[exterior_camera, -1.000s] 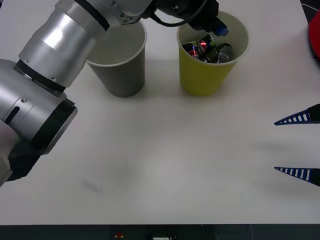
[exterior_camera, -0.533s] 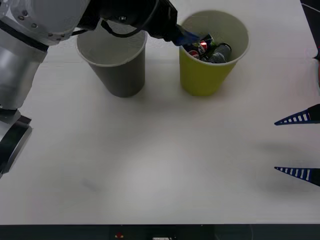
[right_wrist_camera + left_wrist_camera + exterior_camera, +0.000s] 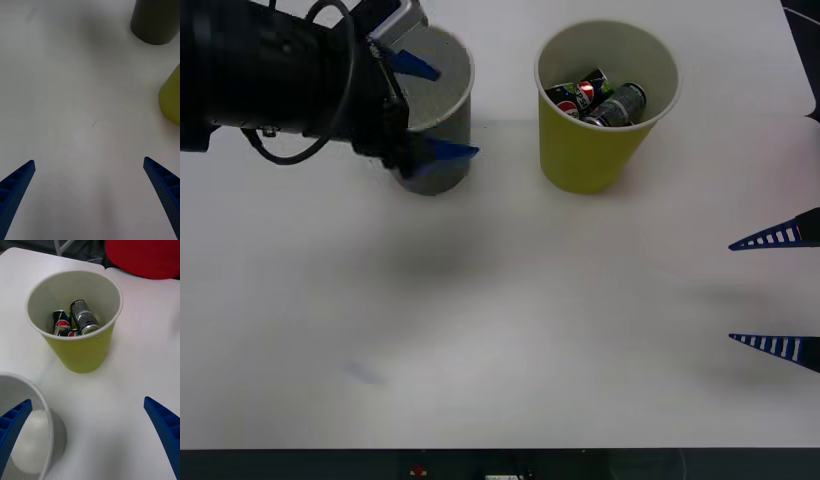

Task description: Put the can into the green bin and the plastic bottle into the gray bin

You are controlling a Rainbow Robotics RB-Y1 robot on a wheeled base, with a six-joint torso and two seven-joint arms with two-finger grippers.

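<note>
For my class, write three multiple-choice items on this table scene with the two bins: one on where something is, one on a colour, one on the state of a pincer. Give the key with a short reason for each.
1. Where are the drink cans?
A. Inside the green bin
B. On the table between the bins
C. Inside the gray bin

2. What colour are the fingers of both pincers?
A. Black
B. Blue
C. Red

3. What is the state of the left pincer?
A. Shut on a can
B. Shut on a bottle
C. Open and empty

Key:
1 A: the cans lie at the bottom of the green bin.
2 B: the left pincer and the right pincer both have blue ribbed fingers.
3 C: the left pincer's fingers are spread apart by the gray bin, with nothing between them.
</note>
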